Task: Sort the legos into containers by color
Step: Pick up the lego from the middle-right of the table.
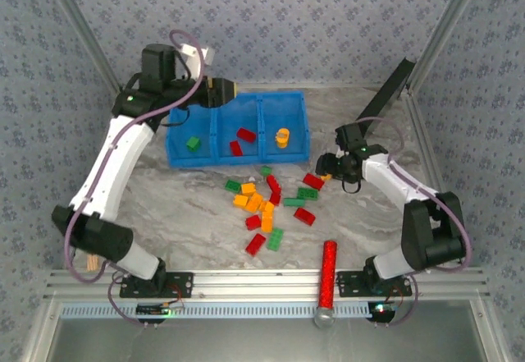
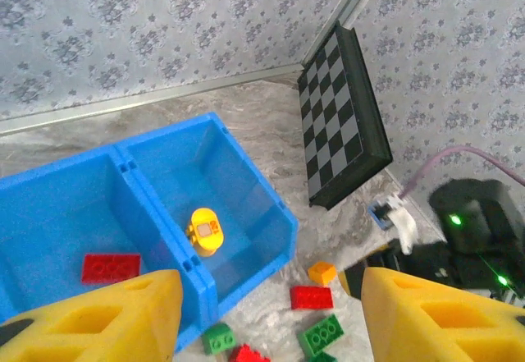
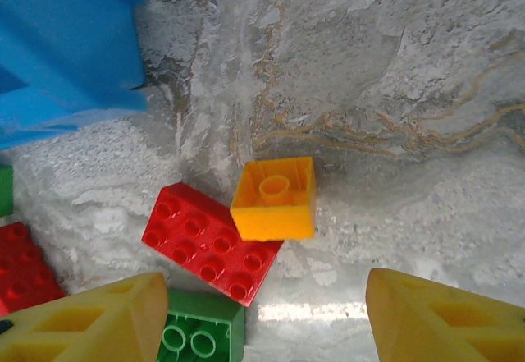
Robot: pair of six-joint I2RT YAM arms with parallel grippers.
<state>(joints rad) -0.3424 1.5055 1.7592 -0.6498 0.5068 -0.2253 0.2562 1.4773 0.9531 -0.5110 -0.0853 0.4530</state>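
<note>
The blue tray [image 1: 182, 150] stands at the back centre with three compartments. A green brick [image 1: 193, 143] lies in the left one, two red bricks [image 1: 246, 134] in the middle one, and an orange piece [image 2: 205, 229] in the right one. Several loose red, green and orange legos [image 1: 264, 204] are scattered in front of it. My left gripper [image 2: 271, 321] hovers open over the tray's rear, nothing between its fingers. My right gripper [image 3: 267, 329] stands open low over the table. An overturned orange brick [image 3: 275, 198] sits just ahead of it, leaning on a red brick [image 3: 212, 241] beside a green one [image 3: 201, 333].
A red cylinder with a silver base [image 1: 327, 280] lies near the front rail. A folded black checkered board [image 2: 343, 116] leans at the back right corner. The tray's corner [image 3: 66, 50] is close to the right gripper's left. Patterned walls enclose the table.
</note>
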